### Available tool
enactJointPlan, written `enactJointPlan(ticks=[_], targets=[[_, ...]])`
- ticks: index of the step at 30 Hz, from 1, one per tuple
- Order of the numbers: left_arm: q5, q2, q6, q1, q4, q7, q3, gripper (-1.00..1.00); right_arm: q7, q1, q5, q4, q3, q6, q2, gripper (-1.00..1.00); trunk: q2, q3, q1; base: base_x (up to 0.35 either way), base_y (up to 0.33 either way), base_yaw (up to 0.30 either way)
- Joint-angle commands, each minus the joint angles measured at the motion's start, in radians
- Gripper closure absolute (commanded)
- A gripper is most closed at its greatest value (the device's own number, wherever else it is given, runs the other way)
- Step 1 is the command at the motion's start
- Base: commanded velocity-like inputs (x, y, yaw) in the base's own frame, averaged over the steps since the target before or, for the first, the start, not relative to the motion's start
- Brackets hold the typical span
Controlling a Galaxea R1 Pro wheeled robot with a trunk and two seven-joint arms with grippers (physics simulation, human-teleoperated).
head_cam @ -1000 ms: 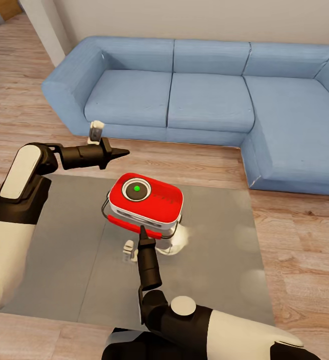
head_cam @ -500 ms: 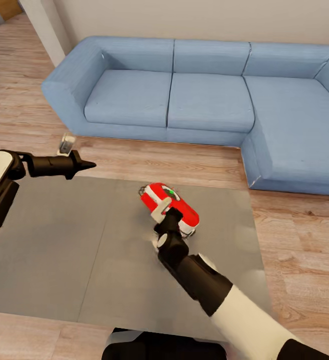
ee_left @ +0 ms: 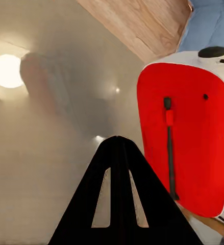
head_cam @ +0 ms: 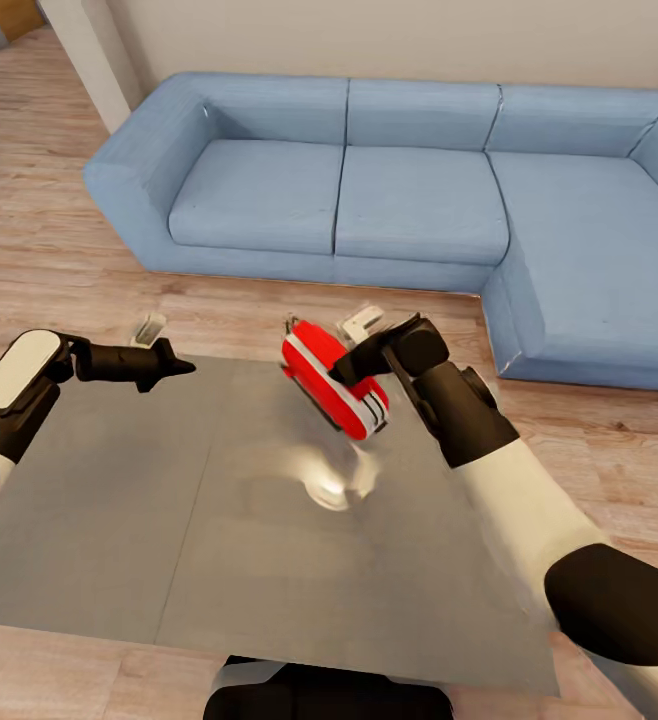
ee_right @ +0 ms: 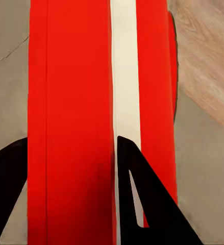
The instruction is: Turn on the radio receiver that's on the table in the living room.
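Gripping radio receiver (head_cam: 331, 385) between fingers, right end effector (head_cam: 354, 362) holds it tilted above table (head_cam: 119, 520).

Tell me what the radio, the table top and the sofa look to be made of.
Radio receiver: likely hard plastic, smooth uniform red with white stripes. Table: glossy grey top, perhaps lacquer or laminate; it reflects lamp glare. Sofa: matte blue cloth, soft seamed cushions.
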Motion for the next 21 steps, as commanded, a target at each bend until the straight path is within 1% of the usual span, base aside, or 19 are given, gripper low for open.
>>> enactJointPlan(ticks=[1, 7, 8, 9, 11, 12, 13, 16, 21], targets=[[0.001, 0.000, -0.001, 0.000, 0.004, 0.000, -0.003, 1.00, 0.032, -0.007, -0.003, 0.006, -0.001, 0.000, -0.018, 1.00, 0.000, 0.000, 0.000, 0.000, 0.000, 0.000], [0.002, 0.000, -0.002, 0.000, 0.006, 0.000, -0.005, 1.00, 0.041, -0.010, -0.012, 0.008, -0.003, 0.000, -0.027, 1.00, 0.000, 0.000, 0.000, 0.000, 0.000, 0.000], [-0.004, -0.006, -0.005, 0.000, 0.011, -0.006, -0.011, 1.00, 0.035, -0.004, -0.011, 0.014, 0.003, -0.007, -0.021, 1.00, 0.000, 0.000, 0.000, 0.000, 0.000, 0.000], [-0.009, -0.004, -0.005, 0.000, 0.017, -0.011, -0.017, 1.00, 0.029, 0.002, -0.001, 0.020, 0.004, -0.015, -0.021, 1.00, 0.000, 0.000, 0.000, 0.000, 0.000, 0.000], [-0.019, -0.004, -0.005, 0.000, 0.021, -0.009, -0.028, 1.00, 0.026, 0.014, -0.015, 0.032, 0.004, -0.021, -0.023, 1.00, 0.000, 0.000, 0.000, 0.000, 0.000, 0.000], [-0.013, -0.003, -0.005, 0.000, 0.015, -0.003, -0.026, 1.00, 0.032, 0.016, -0.003, 0.039, 0.004, -0.014, -0.027, 1.00, 0.000, 0.000, 0.000, 0.000, 0.000, 0.000], [-0.007, -0.003, -0.005, 0.000, 0.009, 0.002, -0.024, 1.00, 0.039, 0.020, -0.001, 0.045, 0.004, -0.004, -0.032, 1.00, 0.000, 0.000, 0.000, 0.000, 0.000, 0.000], [-0.006, -0.003, -0.005, 0.000, 0.005, 0.004, -0.023, 1.00, 0.054, 0.038, 0.020, 0.066, 0.006, 0.000, -0.044, 1.00, 0.000, 0.000, 0.000, 0.000, 0.000, 0.000], [-0.006, -0.003, -0.005, 0.000, 0.004, 0.004, -0.022, 1.00, 0.054, 0.068, 0.019, 0.079, 0.006, 0.000, -0.050, 1.00, 0.000, 0.000, 0.000, 0.000, 0.000, 0.000]])
